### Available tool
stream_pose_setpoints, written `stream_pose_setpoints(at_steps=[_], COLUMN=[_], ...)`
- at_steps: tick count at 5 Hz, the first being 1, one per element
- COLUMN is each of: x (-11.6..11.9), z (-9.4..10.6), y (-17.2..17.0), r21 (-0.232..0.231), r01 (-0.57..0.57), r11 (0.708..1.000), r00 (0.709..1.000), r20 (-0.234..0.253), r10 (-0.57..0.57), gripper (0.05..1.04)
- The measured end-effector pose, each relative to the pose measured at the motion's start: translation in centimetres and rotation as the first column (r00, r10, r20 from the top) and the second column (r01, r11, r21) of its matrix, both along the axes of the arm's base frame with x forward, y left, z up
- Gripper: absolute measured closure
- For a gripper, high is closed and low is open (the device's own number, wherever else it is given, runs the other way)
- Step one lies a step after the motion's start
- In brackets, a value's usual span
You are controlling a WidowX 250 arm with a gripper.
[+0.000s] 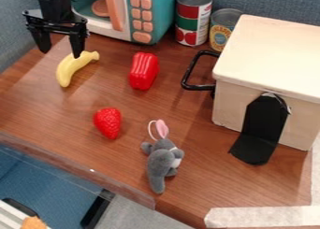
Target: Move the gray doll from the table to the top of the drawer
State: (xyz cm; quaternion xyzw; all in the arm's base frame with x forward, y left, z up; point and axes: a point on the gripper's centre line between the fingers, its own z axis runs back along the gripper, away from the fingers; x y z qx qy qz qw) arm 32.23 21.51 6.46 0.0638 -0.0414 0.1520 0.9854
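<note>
The gripper hangs spread, well away from the drawer. Straddle the gray doll nearer the drawer, pinching its torso softly

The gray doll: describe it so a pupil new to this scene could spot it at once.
Start at the big pale box on the right of the brown table. Go left and toward the table's near edge, right of the red strawberry. There lies the gray doll, with a pink ear and a pale loop, its gray body unlike the strawberry's bright red.
</note>
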Motion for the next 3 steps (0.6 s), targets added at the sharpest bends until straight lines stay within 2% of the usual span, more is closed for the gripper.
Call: stream_pose_setpoints(at_steps=[1, 2, 3], x=[-0.3, -2.0, -4.0], z=[-1.4, -1.0, 2.4], y=[-0.4, -3.2, -7.0], r21=[-0.031, -0.139, -0.197], r01=[-0.004, 0.048, 0.149], r11=[1.0, 0.989, 0.969], r00=[1.0, 0.999, 0.988], r20=[-0.03, -0.007, 0.066], r10=[0.003, -0.05, -0.138], gripper=[0.083, 0.083, 0.083])
